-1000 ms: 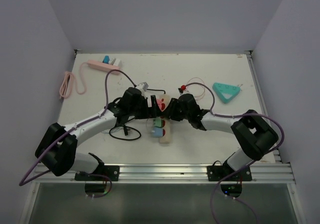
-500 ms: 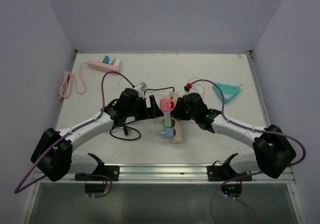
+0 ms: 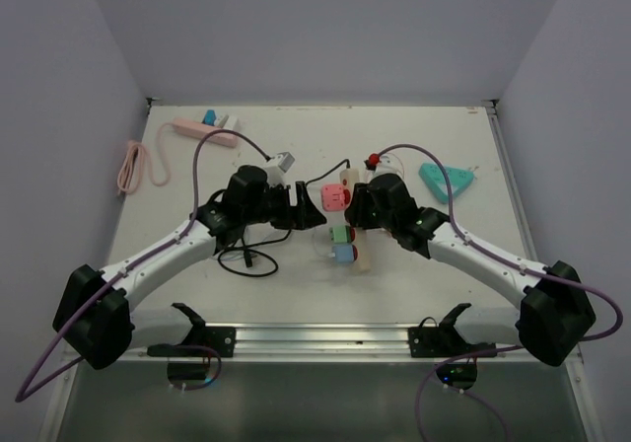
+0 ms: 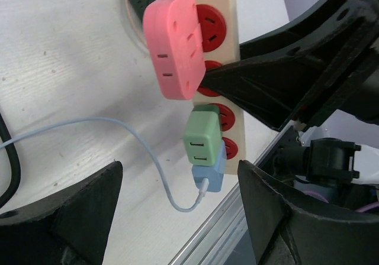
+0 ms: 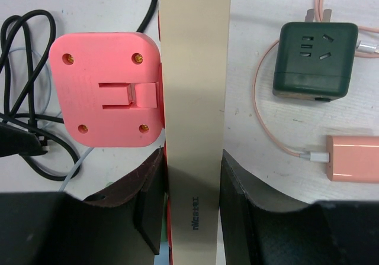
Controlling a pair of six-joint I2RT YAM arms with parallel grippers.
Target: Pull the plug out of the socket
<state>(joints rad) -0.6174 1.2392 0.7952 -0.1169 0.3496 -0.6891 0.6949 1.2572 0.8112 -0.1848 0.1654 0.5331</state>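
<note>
The right hand (image 5: 193,185) is closed on the power strip (image 5: 193,40), with one finger on the socket face and one on the back. The strip is held above the worktop, turned onto its long edge, so its red sockets face the left arm. The pink plug (image 4: 177,46) is seated in the socket face, on the side of the strip towards the left arm and just beyond the right hand's fingers. A green plug (image 4: 201,136) and a blue plug (image 4: 208,173) are seated in the same face, nearer the strip's near end; a pale blue cable (image 4: 118,123) leaves the blue one. The left hand (image 4: 177,212) is open, its fingers spread wide, facing the socket side of the strip and clear of every plug. A dark green cube adapter (image 5: 308,58) lies behind the strip's back.
</note>
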